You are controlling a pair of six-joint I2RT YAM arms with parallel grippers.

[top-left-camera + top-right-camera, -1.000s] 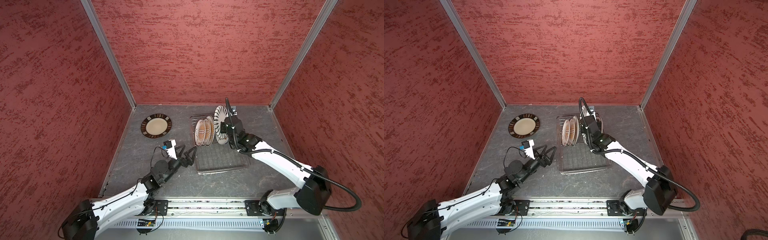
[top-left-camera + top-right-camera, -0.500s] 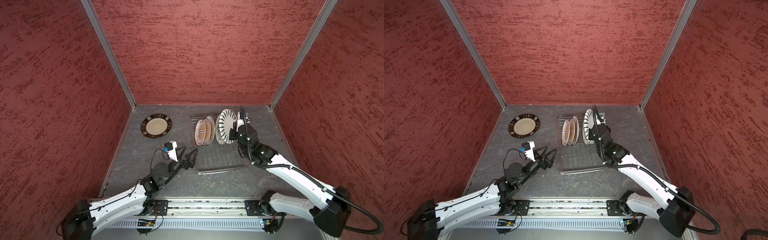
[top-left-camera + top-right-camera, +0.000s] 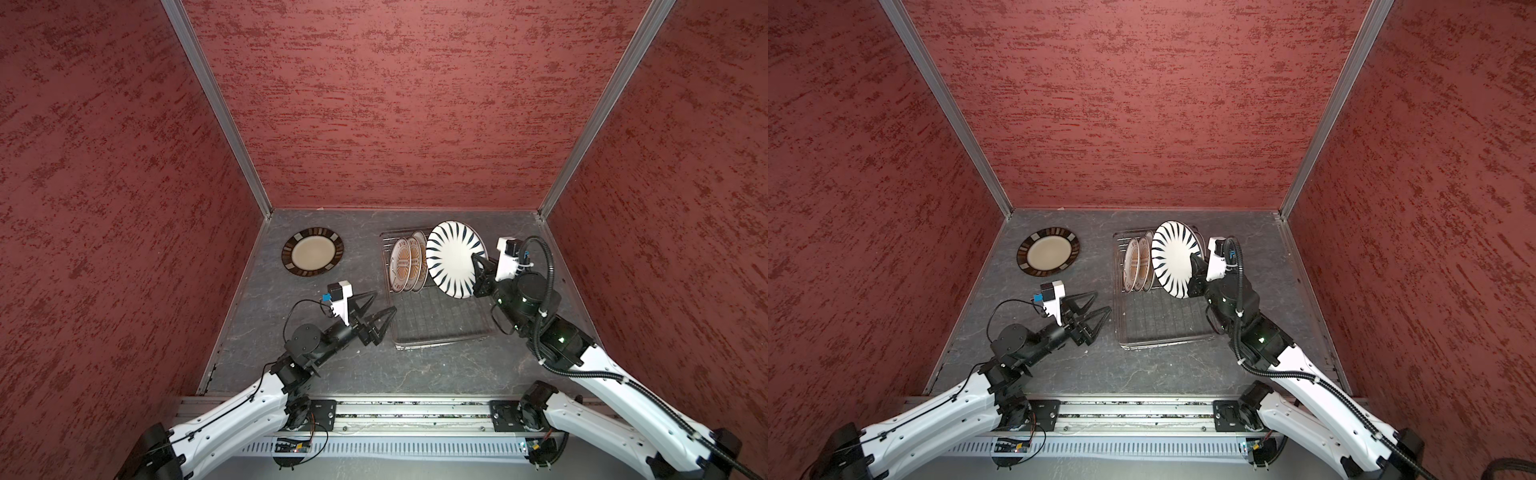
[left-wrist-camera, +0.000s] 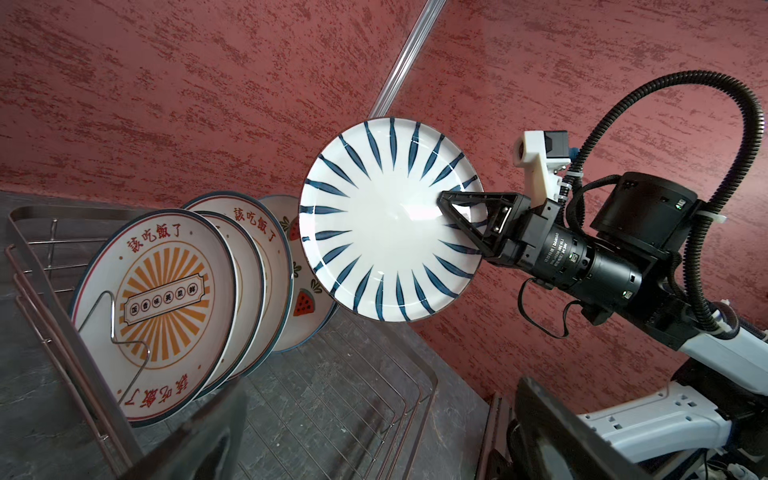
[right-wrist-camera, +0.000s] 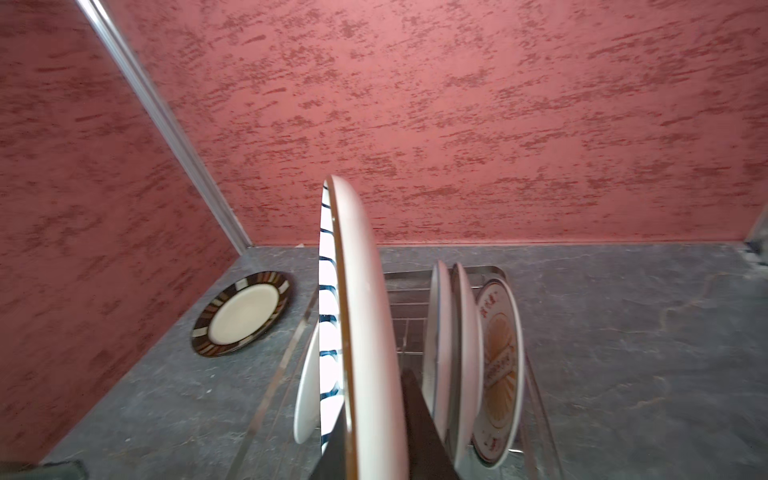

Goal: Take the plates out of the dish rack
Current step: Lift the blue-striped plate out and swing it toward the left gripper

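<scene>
Nearest the base, the left gripper (image 3: 384,301) hangs with its jaws released, spread wide around nothing, just beside the near left corner of the one rectangular silver wire dish rack (image 3: 440,320). The rack lies on the grey stone-patterned bench (image 3: 332,374) with its long axis running near to far. There are more than six plates in all. Farther on, the right gripper (image 4: 446,203) has its jaws clenched on the right rim of one round white plate with dark blue radial strokes (image 3: 455,259), held in the air over the rack's far right side, on edge and slightly tilted, its striped face toward the left arm. Just beside it, more than four plates stand leaning on edge in the rack's far end, faces turned the same way. The foremost is a round white plate with an orange sunburst and red characters (image 4: 162,299); two stand behind it, then a round white plate with red watermelon slices (image 4: 305,303). Farthest left, well apart from the rack, one round plate with a dark brown striped rim and cream centre (image 3: 312,257) lies flat, face up.
</scene>
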